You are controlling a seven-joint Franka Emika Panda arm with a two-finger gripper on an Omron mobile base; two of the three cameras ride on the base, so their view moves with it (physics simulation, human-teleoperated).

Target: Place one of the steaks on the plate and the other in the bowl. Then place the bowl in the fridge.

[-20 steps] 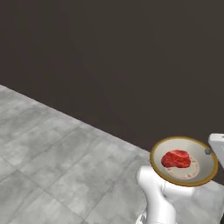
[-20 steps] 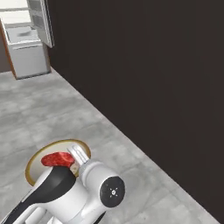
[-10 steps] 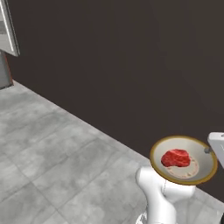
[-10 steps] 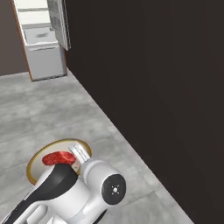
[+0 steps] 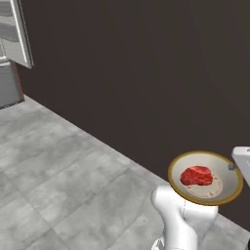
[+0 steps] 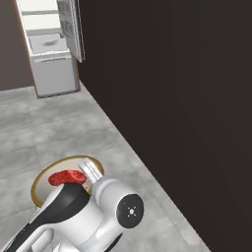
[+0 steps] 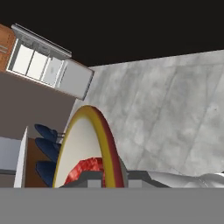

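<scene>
Jaws clamp the bowl's (image 5: 205,177) rim at 3 o'clock in the left base view, a steak (image 5: 196,176) inside. Right base view: bowl (image 6: 47,179) at 7 o'clock, fridge (image 6: 51,47) at 11. Hand view: gripper (image 7: 105,178) pinches the rim; fridge (image 7: 52,68) at 10 o'clock.

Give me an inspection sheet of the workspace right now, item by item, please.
Surface: grey tiled floor; nothing lies on it.
Job's things: bowl carried above the floor with one steak inside; fridge ahead with its door open.
Clutter: three dark blue rounded things beside the bowl in the hand view, too unclear to name.
Grippers: gripper shut on the bowl's rim.
Cables: nothing seen.
Surroundings: dark wall along one side; wood-brown panel beside the fridge.
</scene>
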